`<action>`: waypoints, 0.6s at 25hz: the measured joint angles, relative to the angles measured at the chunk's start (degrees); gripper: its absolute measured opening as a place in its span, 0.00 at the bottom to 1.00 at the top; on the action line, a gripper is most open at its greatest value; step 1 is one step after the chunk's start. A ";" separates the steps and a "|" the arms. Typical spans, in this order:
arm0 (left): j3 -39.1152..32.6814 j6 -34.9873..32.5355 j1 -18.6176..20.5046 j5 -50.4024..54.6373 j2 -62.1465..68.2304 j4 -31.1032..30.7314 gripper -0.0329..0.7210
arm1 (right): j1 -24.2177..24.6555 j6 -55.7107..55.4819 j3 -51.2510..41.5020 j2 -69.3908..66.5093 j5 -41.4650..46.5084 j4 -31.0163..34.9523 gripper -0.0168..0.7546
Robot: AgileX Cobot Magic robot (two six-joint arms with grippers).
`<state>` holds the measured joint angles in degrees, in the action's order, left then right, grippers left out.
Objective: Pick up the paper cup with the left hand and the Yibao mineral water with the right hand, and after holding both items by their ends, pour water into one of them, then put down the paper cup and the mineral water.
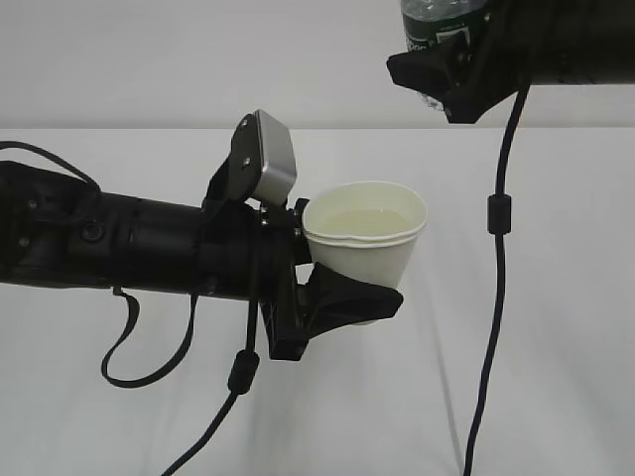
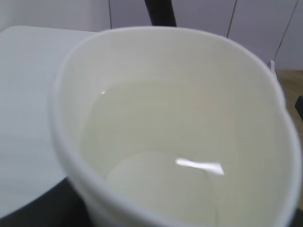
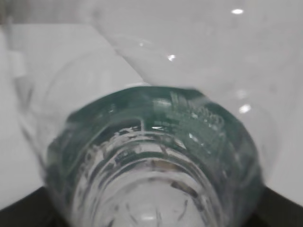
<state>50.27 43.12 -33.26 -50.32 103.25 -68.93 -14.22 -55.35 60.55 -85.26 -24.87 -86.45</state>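
Note:
The cream-white paper cup (image 1: 369, 243) is held upright above the table by my left gripper (image 1: 342, 297), which is shut on its lower part. The cup holds water; the left wrist view looks down into the cup (image 2: 180, 142) and shows the water surface. My right gripper (image 1: 446, 74) is at the top right, shut on the Yibao mineral water bottle (image 1: 432, 25), whose green label shows at the frame's top edge. The right wrist view is filled by the ribbed clear bottle (image 3: 151, 175) with its green band. The bottle is above and right of the cup, apart from it.
A white table (image 1: 556, 297) lies under both arms. Black cables (image 1: 496, 297) (image 1: 238, 377) hang from the right arm and from the left arm. A pale wall is behind.

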 joint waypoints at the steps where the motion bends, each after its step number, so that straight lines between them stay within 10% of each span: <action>1: 0.00 0.00 0.00 0.00 0.00 0.00 0.61 | 0.00 -0.12 0.00 0.00 0.12 0.10 0.65; 15: 0.00 0.00 0.00 0.00 0.00 0.00 0.61 | 0.00 -0.33 0.00 -1.63 2.88 0.40 0.65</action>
<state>50.27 43.12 -33.26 -50.32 103.25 -68.93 -14.22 -55.68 60.55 -86.89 -22.00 -86.05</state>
